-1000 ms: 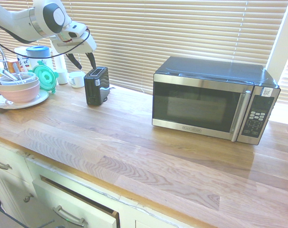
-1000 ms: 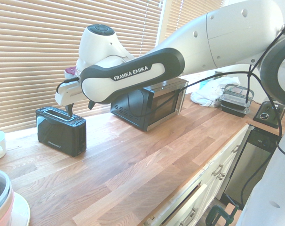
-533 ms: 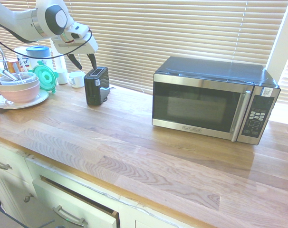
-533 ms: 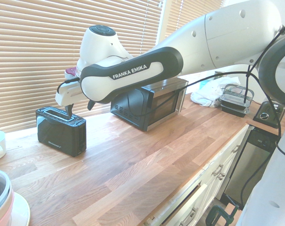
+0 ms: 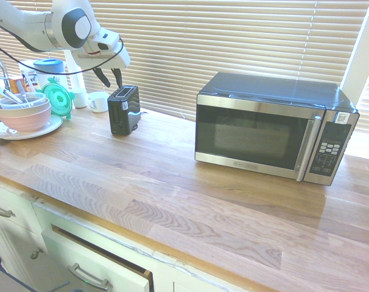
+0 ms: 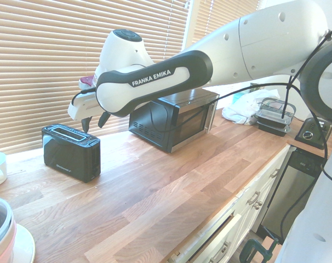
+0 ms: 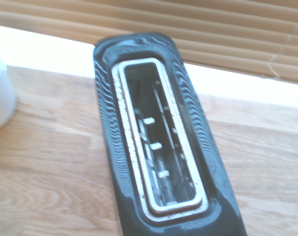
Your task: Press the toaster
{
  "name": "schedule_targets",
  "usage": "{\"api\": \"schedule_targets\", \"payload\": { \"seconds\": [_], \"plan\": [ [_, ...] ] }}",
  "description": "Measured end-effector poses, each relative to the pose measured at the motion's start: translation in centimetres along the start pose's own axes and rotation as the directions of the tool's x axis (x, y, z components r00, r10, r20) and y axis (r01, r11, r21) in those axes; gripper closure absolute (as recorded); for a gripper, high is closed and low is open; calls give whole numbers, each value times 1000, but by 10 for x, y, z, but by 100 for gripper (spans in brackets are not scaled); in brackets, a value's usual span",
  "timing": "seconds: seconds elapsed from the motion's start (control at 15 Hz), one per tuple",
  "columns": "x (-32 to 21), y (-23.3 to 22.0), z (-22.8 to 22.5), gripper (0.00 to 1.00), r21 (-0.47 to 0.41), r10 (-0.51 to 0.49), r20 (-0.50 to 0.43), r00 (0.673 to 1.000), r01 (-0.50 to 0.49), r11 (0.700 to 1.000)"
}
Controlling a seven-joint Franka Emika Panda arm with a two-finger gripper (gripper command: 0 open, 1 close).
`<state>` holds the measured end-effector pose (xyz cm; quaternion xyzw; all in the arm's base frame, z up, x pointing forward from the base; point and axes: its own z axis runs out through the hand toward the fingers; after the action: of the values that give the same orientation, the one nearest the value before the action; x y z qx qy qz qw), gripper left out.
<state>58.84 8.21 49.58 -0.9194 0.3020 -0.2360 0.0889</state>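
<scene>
The pincer [image 5: 109, 78] is released, its two dark fingers spread apart with nothing between them, and it hangs over the slim black toaster [image 5: 123, 111]. The toaster stands upright on the wooden surface [image 5: 172, 207], near the window blinds [image 5: 190, 36], its long slot, framed by a silvery rim [image 7: 133, 142], facing up in the wrist view. In the first exterior view, a white mug [image 5: 98, 101] stands near the toaster on the side away from the microwave [image 5: 257, 131], which is well apart from it on the same surface. Beyond the mug are a teal lid [image 5: 58, 100], a blue-topped container [image 5: 49, 66], and a pink bowl [image 5: 25, 120] resting on a white plate [image 5: 50, 125]. Below the surface, a drawer [image 5: 96, 261] is partly open.
</scene>
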Motion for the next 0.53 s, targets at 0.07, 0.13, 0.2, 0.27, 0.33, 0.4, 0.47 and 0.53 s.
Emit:
{"api": "schedule_targets", "payload": {
  "seconds": [0.07, 0.13, 0.2, 0.27, 0.33, 0.4, 0.47, 0.53],
  "plan": [
    [-1, 4, 3, 100, 9, -6, 13, 1000, 5, 1000],
    [-2, 8, 6, 100, 12, -12, 18, 1000, 12, 1000],
    [-2, 12, 9, 100, 11, -15, 19, 1000, 15, 1000],
    [0, 18, 11, 100, 15, -15, 19, 1000, 15, 1000],
    [2, 23, 13, 100, 16, -15, 22, 1000, 15, 1000],
    [4, 28, 14, 100, 18, -16, 22, 1000, 16, 1000],
    [5, 31, 16, 100, 21, -19, 25, 1000, 19, 1000],
    [3, 33, 18, 100, 20, -24, 31, 999, 23, 1000]
  ]
}}
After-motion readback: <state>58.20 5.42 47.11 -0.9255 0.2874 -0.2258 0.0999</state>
